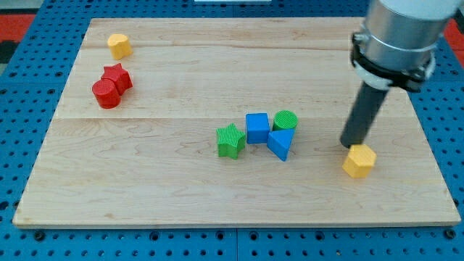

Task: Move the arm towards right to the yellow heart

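My tip (352,143) is at the view's right, just above and to the left of a yellow hexagon-like block (359,161), touching it or nearly so. A second yellow block (119,46), which looks like the heart, lies far off at the view's top left. The rod rises from the tip to the arm's grey body (399,32) at the top right.
A red star (117,75) and a red cylinder (106,93) touch at the left. In the middle sit a green star (230,140), a blue cube (257,127), a green cylinder (285,120) and a blue triangle (280,143). The wooden board (217,203) ends near the view's edges.
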You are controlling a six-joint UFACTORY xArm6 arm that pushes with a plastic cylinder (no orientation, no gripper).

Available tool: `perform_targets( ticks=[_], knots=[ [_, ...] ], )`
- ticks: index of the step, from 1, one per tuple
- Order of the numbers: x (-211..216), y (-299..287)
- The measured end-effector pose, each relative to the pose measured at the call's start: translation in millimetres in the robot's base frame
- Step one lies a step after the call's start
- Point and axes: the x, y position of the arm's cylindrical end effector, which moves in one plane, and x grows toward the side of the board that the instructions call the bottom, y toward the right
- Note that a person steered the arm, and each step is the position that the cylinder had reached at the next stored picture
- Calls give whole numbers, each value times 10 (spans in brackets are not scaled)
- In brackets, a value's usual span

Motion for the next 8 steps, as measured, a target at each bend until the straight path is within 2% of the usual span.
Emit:
perform_targets(
  ticks=[1, 2, 4, 5, 8],
  knots=[
    [85, 156],
    [-377, -127],
    [-1332, -147],
    [-1676, -373],
    [-2327, -2065]
  ],
)
